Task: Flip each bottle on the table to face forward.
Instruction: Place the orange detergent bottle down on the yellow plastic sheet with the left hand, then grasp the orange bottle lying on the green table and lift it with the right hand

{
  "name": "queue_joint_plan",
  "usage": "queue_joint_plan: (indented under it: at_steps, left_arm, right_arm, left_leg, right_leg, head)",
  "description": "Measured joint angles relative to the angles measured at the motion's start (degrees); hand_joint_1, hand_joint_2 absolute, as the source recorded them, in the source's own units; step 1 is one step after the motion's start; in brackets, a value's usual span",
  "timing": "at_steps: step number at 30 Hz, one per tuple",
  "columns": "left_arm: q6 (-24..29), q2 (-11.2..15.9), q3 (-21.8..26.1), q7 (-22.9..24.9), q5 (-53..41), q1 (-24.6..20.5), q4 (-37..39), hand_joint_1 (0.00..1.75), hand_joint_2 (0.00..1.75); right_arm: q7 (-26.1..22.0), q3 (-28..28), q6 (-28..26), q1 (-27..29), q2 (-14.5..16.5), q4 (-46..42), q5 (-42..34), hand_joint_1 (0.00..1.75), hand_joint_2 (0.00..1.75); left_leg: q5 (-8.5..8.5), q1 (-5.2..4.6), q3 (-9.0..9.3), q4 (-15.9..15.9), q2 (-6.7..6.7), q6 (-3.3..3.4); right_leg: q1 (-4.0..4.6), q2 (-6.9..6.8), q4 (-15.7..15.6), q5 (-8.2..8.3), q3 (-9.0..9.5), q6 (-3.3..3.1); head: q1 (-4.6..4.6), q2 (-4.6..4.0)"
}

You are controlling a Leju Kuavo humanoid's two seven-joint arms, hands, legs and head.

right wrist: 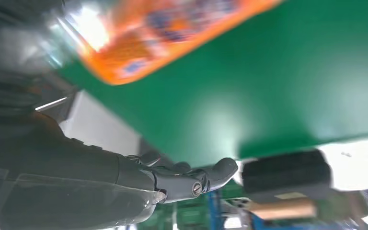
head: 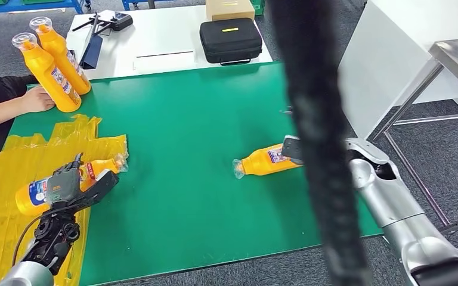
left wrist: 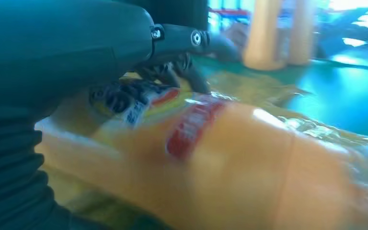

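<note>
At nine o'clock on the green table mat [head: 203, 179] lies crinkled yellow plastic sheeting [head: 12, 161]. On it, at about eight o'clock, the robot's left hand [head: 71, 185] is open over a lying orange plastic bottle with a blue-and-red label [head: 33, 195], its clear cap pointing toward three o'clock; the left wrist view shows the dark fingers [left wrist: 172, 72] over the label. At ten o'clock a person's hand [head: 36, 100] rests against two upright orange bottles with clear caps [head: 53, 65], which lean toward ten o'clock and touch each other. At twelve o'clock, beyond the mat, a black zipped case [head: 231, 40] sits on a white table [head: 167, 36]. Just right of the mat's centre a second orange bottle [head: 265, 161] lies on its side, cap toward nine o'clock. The right hand [right wrist: 191, 179] is near its base at three o'clock; its fingers are spread and hold nothing.
</note>
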Motion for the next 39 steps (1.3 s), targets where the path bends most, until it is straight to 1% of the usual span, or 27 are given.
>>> queue_joint_plan:
  at_steps: [4, 10, 14, 17, 19, 21, 26, 29, 31, 39]
  left_arm:
    - [-6.5, -0.8, 0.0, -5.1, 6.1, -1.3, 0.0, 0.0, 0.0]
    - [-14.5, -1.4, 0.0, -11.7, 16.9, -2.2, -0.4, 0.0, 0.0]
    - [-19.3, -2.3, -0.1, -14.3, 24.1, -2.2, -1.9, 0.0, 0.0]
    - [-24.8, -2.9, -0.2, -14.9, 31.9, -2.0, -4.0, 0.0, 0.0]
    - [-28.2, -3.0, -0.8, -14.9, 37.7, -1.2, -7.0, 0.0, 0.0]
    - [-30.1, -3.1, -2.1, -14.4, 42.8, 0.3, -11.8, 0.0, 0.0]
    - [-30.8, -3.2, -5.4, -12.7, 50.7, 4.0, -24.2, 0.0, 0.0]
    - [-30.8, -3.0, -6.7, -12.4, 52.7, 5.7, -29.7, 0.0, 0.0]
    - [-30.8, -2.9, -7.2, -12.3, 53.0, 6.6, -32.0, 0.0, 0.0]
    - [-30.7, -2.2, -8.5, -12.4, 54.4, 8.6, -37.1, 0.0, 0.0]
  right_arm:
    - [-0.5, 0.4, 0.7, 0.0, -3.6, 3.3, 2.4, 0.0, 1.75]
    - [-0.7, 0.5, 1.5, 0.0, -6.6, 7.1, 4.5, 0.0, 1.75]
    - [-1.3, 0.6, 1.9, -0.9, -7.9, 10.0, 5.8, 0.0, 1.75]
    - [-1.7, 1.1, 0.9, -1.6, -8.1, 12.2, 7.4, 0.0, 1.75]
    - [-2.2, 1.5, -0.3, -2.2, -7.9, 14.0, 8.6, 0.0, 1.75]
    - [-3.1, 1.9, -1.9, -3.1, -7.3, 16.0, 9.6, 0.0, 1.75]
    - [-5.2, 3.1, -5.8, -4.4, -4.6, 19.9, 11.3, 0.0, 1.75]
    - [-5.7, 3.6, -6.5, -4.6, -2.7, 21.3, 11.8, 0.0, 1.75]
    - [-5.8, 3.9, -6.5, -4.6, -1.9, 21.9, 11.9, 0.0, 1.75]
    - [-5.9, 5.4, -6.0, -6.3, 0.3, 24.3, 13.6, 0.0, 1.75]
  left_leg:
    - [0.04, -0.03, 0.03, 0.0, -0.19, 0.07]
    - [0.13, -0.06, 0.09, 0.0, -0.25, 0.14]
    - [0.15, -0.07, 0.1, 0.0, -0.23, 0.16]
    - [0.18, -0.08, 0.08, 0.0, -0.23, 0.2]
    - [0.19, -0.08, 0.04, 0.0, -0.23, 0.21]
    - [0.19, -0.08, 0.01, 0.0, -0.21, 0.21]
    - [0.17, -0.08, -0.03, 0.0, -0.2, 0.23]
    - [0.16, -0.08, -0.05, 0.0, -0.21, 0.23]
    - [0.16, -0.07, -0.07, 0.0, -0.22, 0.23]
    - [0.17, -0.09, -0.09, 0.0, -0.2, 0.23]
  right_leg:
    - [-0.05, -0.14, 0.0, 0.0, 0.1, 0.02]
    - [-0.07, -0.19, 0.0, 0.04, 0.18, 0.09]
    - [-0.08, -0.19, 0.0, 0.08, 0.18, 0.15]
    - [-0.08, -0.19, 0.0, 0.09, 0.18, 0.16]
    - [-0.08, -0.19, 0.0, 0.09, 0.16, 0.16]
    - [-0.08, -0.18, 0.0, 0.09, 0.13, 0.16]
    - [-0.07, -0.18, 0.0, 0.09, 0.07, 0.16]
    - [-0.07, -0.18, 0.0, 0.08, 0.04, 0.16]
    - [-0.07, -0.19, 0.0, 0.08, 0.03, 0.16]
    - [-0.07, -0.18, 0.0, 0.08, 0.02, 0.17]
  head:
    - [-0.02, 0.0]
    - [-0.03, 0.0]
    - [-0.03, 0.0]
    - [-0.02, 0.0]
    - [-0.02, 0.0]
    - [-0.02, 0.0]
    - [-0.03, 0.0]
    - [-0.03, 0.0]
    - [-0.03, 0.0]
    - [-0.02, 0.0]
